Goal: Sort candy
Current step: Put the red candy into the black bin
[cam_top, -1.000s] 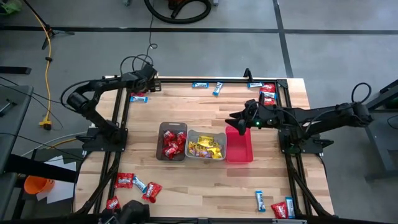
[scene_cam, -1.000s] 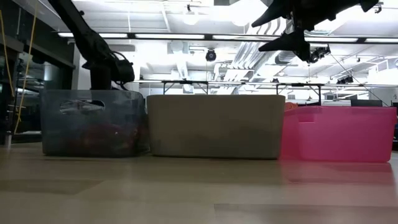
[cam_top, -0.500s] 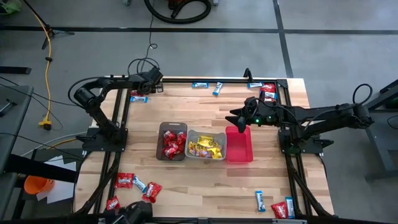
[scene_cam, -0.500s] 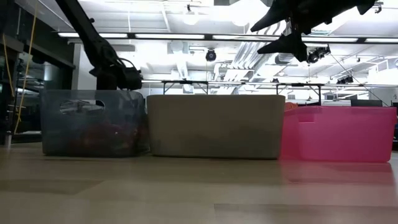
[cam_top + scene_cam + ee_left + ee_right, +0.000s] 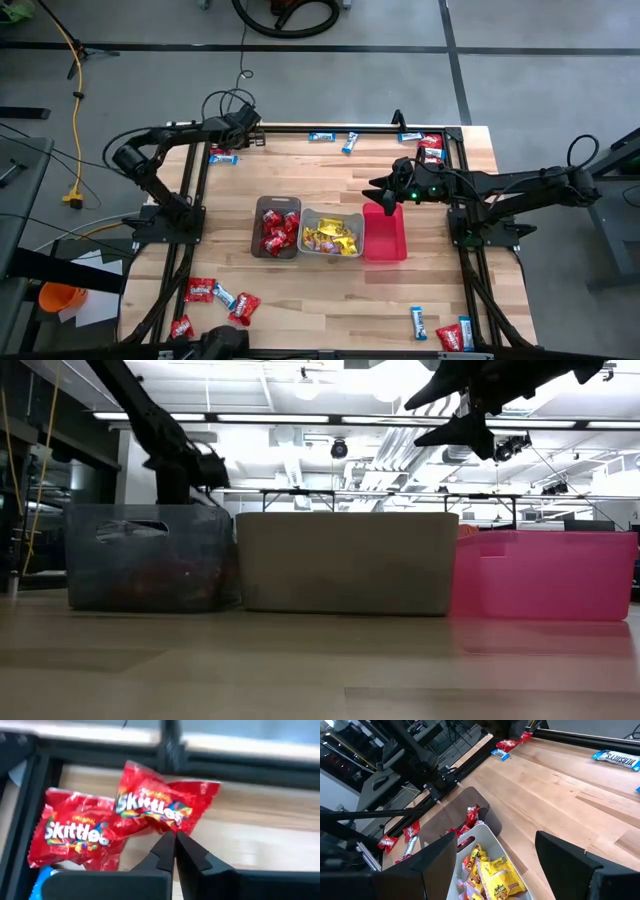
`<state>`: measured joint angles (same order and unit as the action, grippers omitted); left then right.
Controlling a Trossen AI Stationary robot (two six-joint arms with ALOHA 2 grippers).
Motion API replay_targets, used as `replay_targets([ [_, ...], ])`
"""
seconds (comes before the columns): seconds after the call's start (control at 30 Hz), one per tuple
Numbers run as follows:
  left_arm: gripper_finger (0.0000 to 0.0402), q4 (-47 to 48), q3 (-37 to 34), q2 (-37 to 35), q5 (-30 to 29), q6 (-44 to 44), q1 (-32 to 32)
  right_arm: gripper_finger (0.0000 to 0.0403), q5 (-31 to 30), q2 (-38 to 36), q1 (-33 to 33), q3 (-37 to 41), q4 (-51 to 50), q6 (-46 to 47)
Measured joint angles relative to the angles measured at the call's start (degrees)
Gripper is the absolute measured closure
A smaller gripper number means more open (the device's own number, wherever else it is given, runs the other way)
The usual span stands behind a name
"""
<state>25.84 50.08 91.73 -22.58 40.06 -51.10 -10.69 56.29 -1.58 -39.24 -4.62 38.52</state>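
Glossy red Skittles packet (image 5: 167,805), at the table's far left corner beside a second red packet (image 5: 75,832): pinched at its lower edge by the left gripper (image 5: 174,837), fingers pressed together. Right gripper (image 5: 383,190) spread above the pink plastic bin (image 5: 385,238).

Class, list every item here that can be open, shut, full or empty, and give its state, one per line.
left gripper: shut on a red Skittles packet
right gripper: open, above the bins
brown bin: holds red packets
grey bin: holds yellow packets
pink bin: looks empty
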Motion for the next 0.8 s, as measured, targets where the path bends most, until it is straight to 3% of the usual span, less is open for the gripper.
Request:
replay_targets([
  [0.3,0.0401,0.1,0.0,-16.7,-0.5,-5.8,6.5,0.0139,0.0,0.0,0.0,0.0,0.0,0.0],
  [0.53,0.0401,0.7,0.0,-29.8,4.3,-6.2,20.5,0.0139,0.0,0.0,0.0,0.0,-0.1,0.0],
  [0.6,0.0401,2.4,0.0,-32.0,3.2,-5.6,25.8,0.0139,0.0,0.0,0.0,0.0,-0.1,-0.3],
  [0.7,0.0401,5.8,0.0,-32.9,-3.0,-5.3,31.7,0.0139,0.0,0.0,0.0,0.0,-0.1,-1.4],
  [0.8,0.0401,7.6,-0.1,-31.0,-4.6,-3.5,31.3,0.0139,-0.2,0.0,-0.2,0.0,-0.1,-1.5],
])
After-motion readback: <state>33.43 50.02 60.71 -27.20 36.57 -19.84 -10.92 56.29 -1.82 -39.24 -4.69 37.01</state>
